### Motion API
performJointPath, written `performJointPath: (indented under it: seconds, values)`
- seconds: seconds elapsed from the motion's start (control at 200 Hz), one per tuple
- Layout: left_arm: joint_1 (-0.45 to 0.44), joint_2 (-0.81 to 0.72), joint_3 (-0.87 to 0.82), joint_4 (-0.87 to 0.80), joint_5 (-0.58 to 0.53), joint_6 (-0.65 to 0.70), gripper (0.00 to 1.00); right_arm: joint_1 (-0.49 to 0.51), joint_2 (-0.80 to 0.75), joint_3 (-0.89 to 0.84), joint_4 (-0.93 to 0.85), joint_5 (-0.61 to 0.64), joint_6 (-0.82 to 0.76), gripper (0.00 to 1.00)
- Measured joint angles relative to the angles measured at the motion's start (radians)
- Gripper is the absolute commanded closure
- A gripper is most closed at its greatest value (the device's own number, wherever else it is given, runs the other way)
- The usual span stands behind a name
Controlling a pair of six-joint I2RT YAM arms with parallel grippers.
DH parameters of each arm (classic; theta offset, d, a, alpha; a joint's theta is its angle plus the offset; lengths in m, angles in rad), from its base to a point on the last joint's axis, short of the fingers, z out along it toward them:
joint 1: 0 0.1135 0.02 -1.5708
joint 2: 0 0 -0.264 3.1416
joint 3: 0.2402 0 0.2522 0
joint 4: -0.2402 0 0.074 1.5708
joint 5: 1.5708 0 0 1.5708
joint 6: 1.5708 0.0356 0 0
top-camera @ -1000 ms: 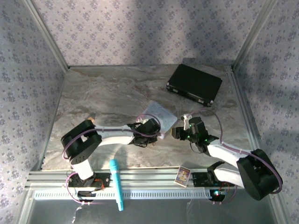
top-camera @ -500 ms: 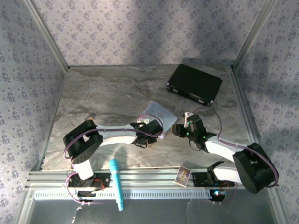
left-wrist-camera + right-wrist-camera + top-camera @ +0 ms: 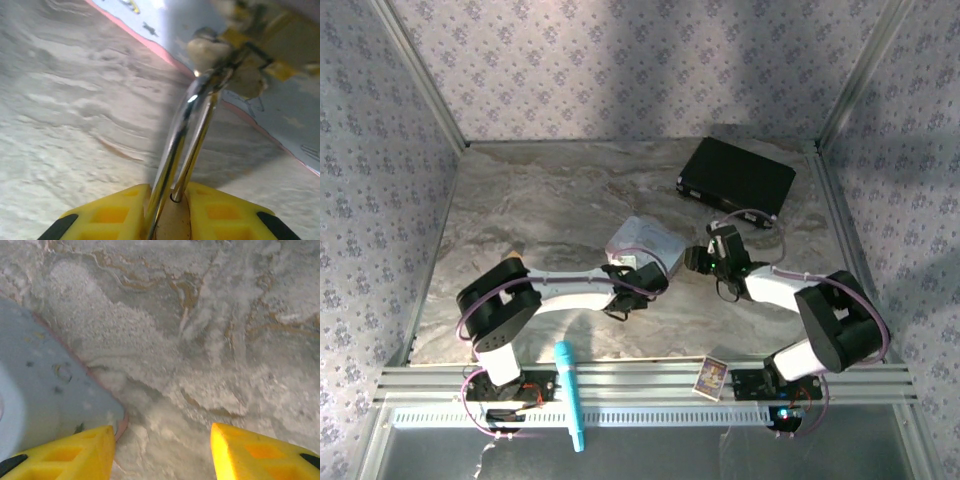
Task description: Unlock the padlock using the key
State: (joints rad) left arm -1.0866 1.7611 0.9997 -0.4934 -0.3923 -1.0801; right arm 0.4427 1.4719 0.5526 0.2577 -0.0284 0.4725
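Clamped on the brass body of the padlock [image 3: 172, 227], the left gripper [image 3: 170, 192] holds it low at the centre of the left wrist view. The thin silvery shackle [image 3: 192, 102] runs up and slightly right from the fingers to a blurred gold fitting on the pastel tin [image 3: 300, 115], so the lock's long axis points away from that gripper.

In the right wrist view the right gripper [image 3: 160, 440] stands with its jaws apart and nothing between them. The tin's corner lies just beside its left finger. I cannot make out a key anywhere.

From above, the grippers are apart mid-frame, the left at the tin's lower edge, the right off its right corner, the left one nearer the lock. Around them lie a marbled table [image 3: 540, 210], a black case [image 3: 737, 180] at upper right, and floral-papered walls [image 3: 620, 70].
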Motion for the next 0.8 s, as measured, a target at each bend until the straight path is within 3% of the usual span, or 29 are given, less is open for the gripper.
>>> performJointPath:
  seconds: [0.19,0.41,0.8]
  values:
    - [-0.042,0.061,0.071,-0.100,-0.093,0.025,0.71,-0.003,0.042,0.034,0.002,-0.005,0.008,0.46]
    - [-0.079,0.061,0.074,-0.144,-0.117,0.024,0.65,-0.003,0.046,0.034,0.003,-0.012,0.011,0.46]
    - [-0.114,0.061,0.107,-0.170,-0.118,0.024,0.76,-0.002,0.043,0.033,0.005,-0.013,0.010,0.46]
